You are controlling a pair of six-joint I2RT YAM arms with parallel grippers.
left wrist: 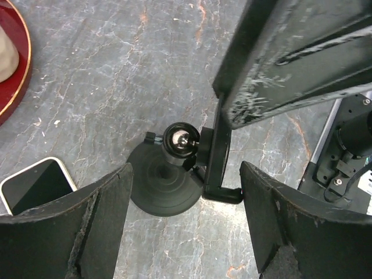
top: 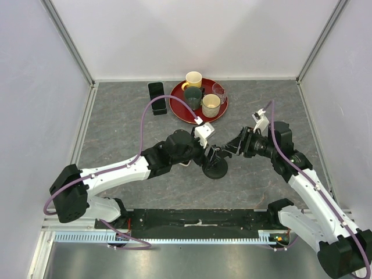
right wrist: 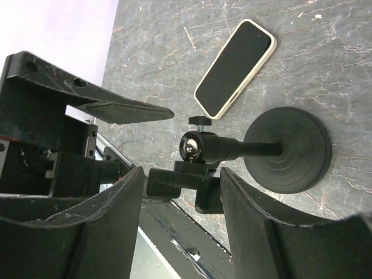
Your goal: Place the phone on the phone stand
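Observation:
The phone stand (top: 216,167) stands on the table between my two grippers, with its disc base (left wrist: 163,186), ball joint (left wrist: 180,139) and holder (left wrist: 218,154). It also shows in the right wrist view (right wrist: 288,148), and its holder (right wrist: 180,181) is clamped between my right fingers. The phone (right wrist: 235,67) lies flat, screen up, beside the stand; it also shows in the left wrist view (left wrist: 35,187). In the top view my left arm mostly hides it. My left gripper (left wrist: 183,232) is open and empty just above the base. My right gripper (right wrist: 180,226) is part shut on the holder.
A red tray (top: 179,110) at the back holds a yellow mug (top: 193,78), a green mug (top: 192,96), a cream mug (top: 211,104) and a glass (top: 219,89). An all-black slab (top: 156,92) and a small black piece (top: 160,110) lie left of it. Walls enclose the table.

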